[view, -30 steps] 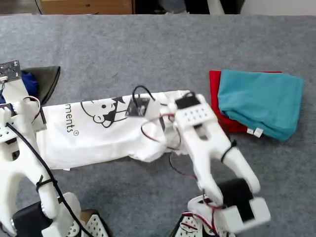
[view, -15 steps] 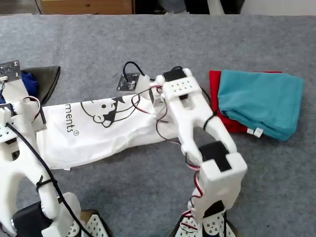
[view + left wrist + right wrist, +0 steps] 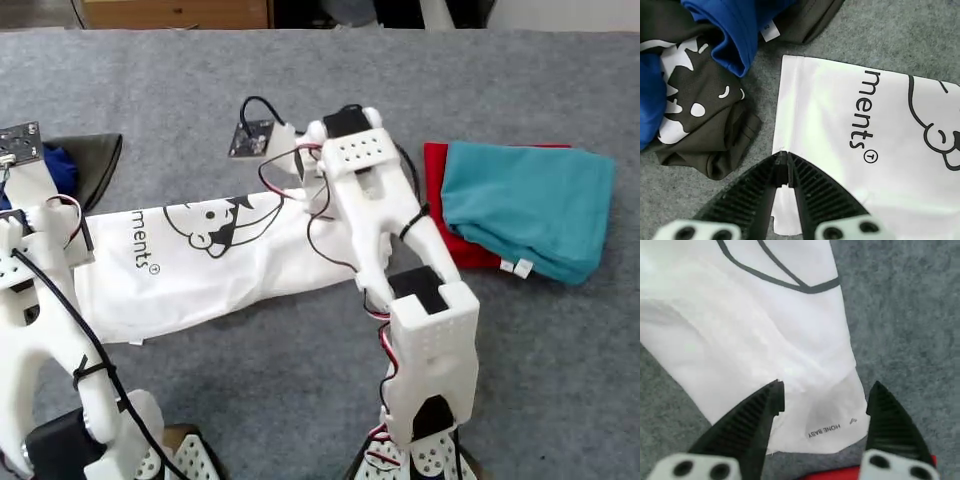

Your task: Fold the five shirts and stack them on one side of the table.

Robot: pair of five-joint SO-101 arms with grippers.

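Right wrist view has the right gripper [image 3: 826, 396] with its jaws spread wide, and the end of the white shirt [image 3: 765, 325] lies flat in the gap beneath them. That end is a creased corner with a little line of small print near its edge. A sliver of the red shirt [image 3: 840, 474] shows just past it. On the left wrist view the left gripper [image 3: 783, 165] is pinched together on the white shirt's other end, right at the edge of the cloth, beside the black lettering. The shirt itself is white with a black cartoon drawing and a word printed along it. From the high view it stretches as a long, roughly folded band across the middle of the grey table [image 3: 500, 90], between the two arms. Just beyond the left gripper sits a rumpled heap: a dark shirt [image 3: 695, 115] with white print, and a blue shirt [image 3: 735, 30] bunched on top of it. Over on the right side of the table, well apart from that heap, a folded teal shirt [image 3: 525, 205] rests on the red one.
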